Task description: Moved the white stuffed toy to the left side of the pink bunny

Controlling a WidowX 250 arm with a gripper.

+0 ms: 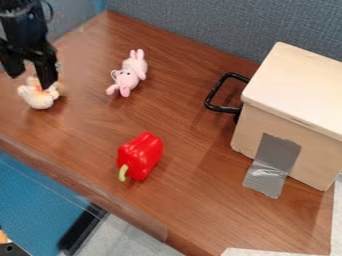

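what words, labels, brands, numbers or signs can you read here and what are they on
There are none to read.
The red pepper, the wooden box and the silver tape on its side bear no lettering that I can make out.

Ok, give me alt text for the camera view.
Black two-finger gripper, open, at a white stuffed toy on a brown wood table, left of a pink plush bunny. Nearer lies a red bell pepper; at right stands a pale wooden box with a black handle.
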